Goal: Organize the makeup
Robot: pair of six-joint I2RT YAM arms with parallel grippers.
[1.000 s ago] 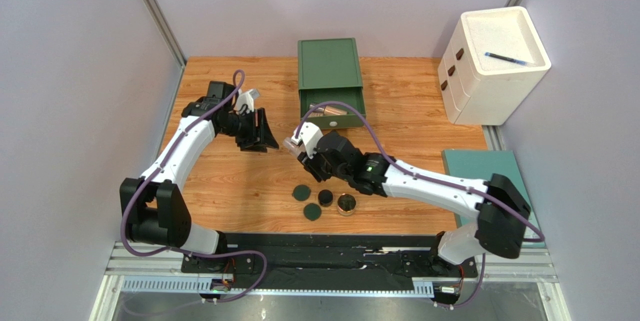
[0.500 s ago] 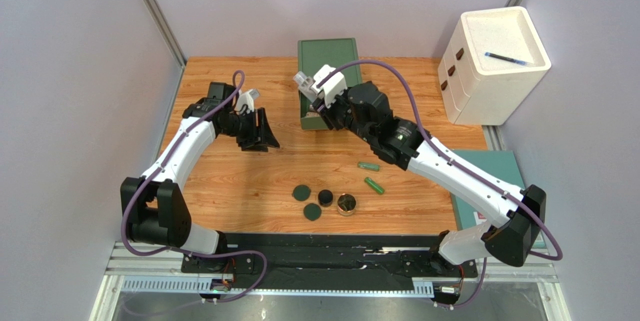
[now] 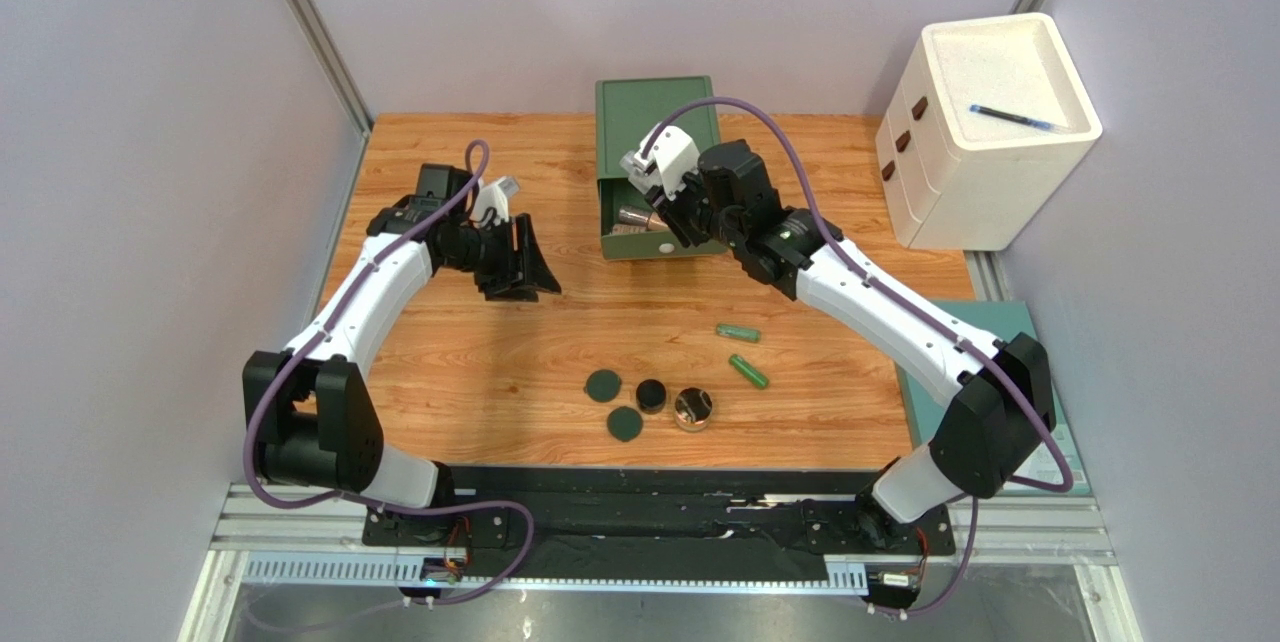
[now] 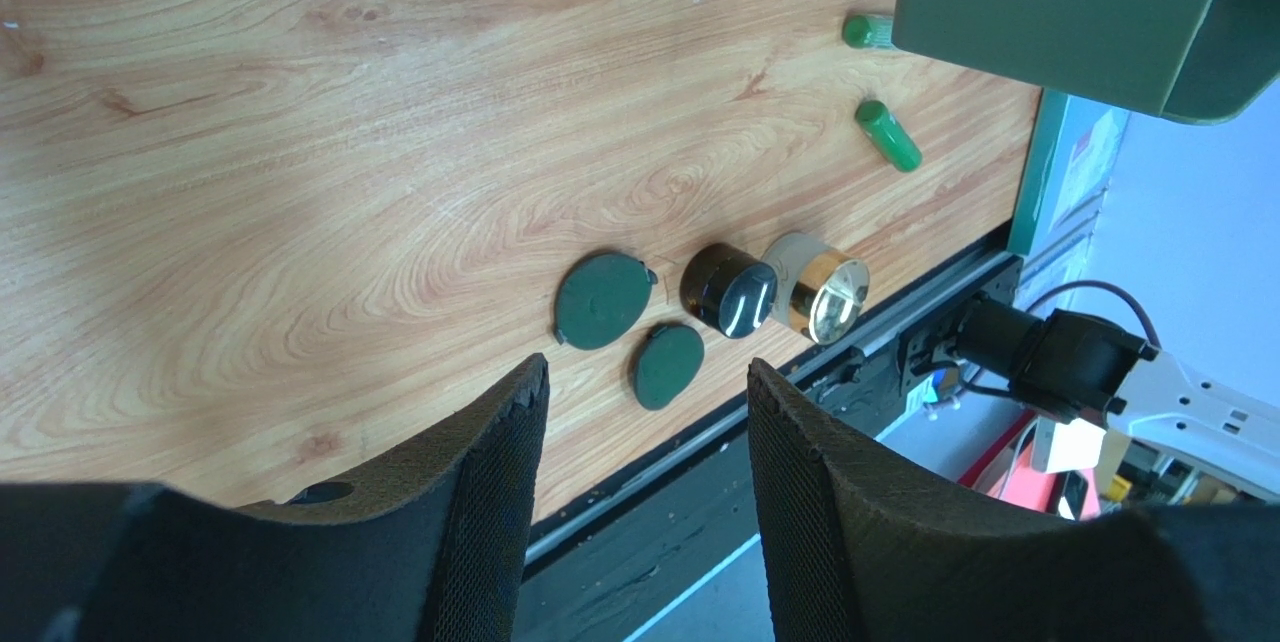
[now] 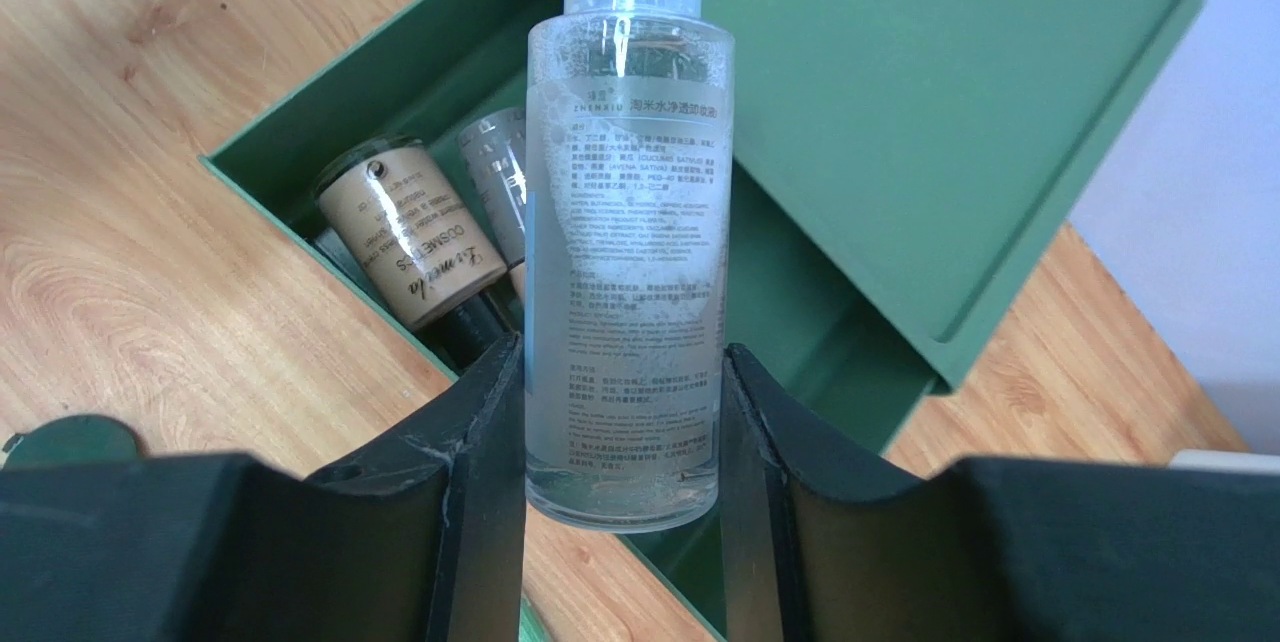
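Observation:
My right gripper [image 3: 663, 195] is shut on a clear bottle [image 5: 628, 267] and holds it over the open drawer of the green box [image 3: 661, 132]. A beige tube [image 5: 413, 245] and a clear tube [image 5: 496, 162] lie in the drawer [image 5: 902, 147]. On the table lie two green tubes [image 3: 736, 332] [image 3: 748, 371], two dark green discs [image 3: 603, 386] [image 3: 625, 423], a black jar [image 3: 651, 395] and a gold-rimmed compact [image 3: 693, 408]. My left gripper [image 3: 526, 260] is open and empty above the table's left; the left wrist view shows the discs [image 4: 601, 297], jar [image 4: 729, 288] and compact [image 4: 819, 287].
A white drawer cabinet [image 3: 984, 132] with a blue pen [image 3: 1014, 116] on top stands at the back right. A teal slab [image 3: 977, 335] lies at the right edge. Grey walls close in on left, right and back.
My right gripper has carried the clear bottle from the table's middle up and back to the green drawer, uncovering the two green tubes. The left arm has not moved.

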